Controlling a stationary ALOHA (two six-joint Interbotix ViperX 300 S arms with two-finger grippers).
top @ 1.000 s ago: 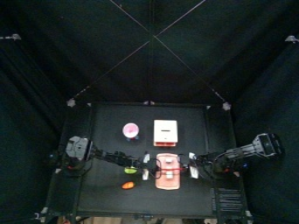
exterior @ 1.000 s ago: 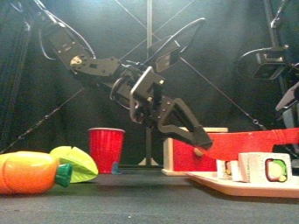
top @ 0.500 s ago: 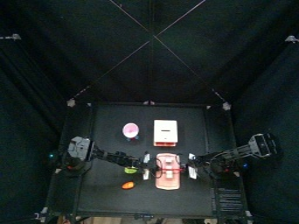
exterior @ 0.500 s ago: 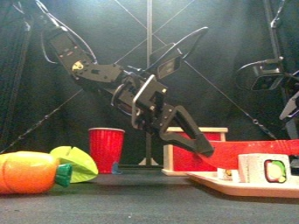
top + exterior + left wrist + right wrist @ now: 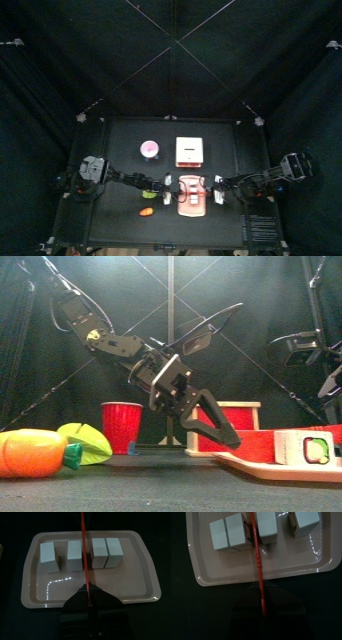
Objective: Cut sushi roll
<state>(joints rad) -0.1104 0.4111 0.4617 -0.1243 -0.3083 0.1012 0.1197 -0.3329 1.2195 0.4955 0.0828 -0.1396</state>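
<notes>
On the pale tray near the front of the surface lies the sushi roll, already in three parts. My left hand and right hand each pinch an end of the red blade across it. I judge the cut goes best with both ends lowering level, blade square between pieces.
</notes>
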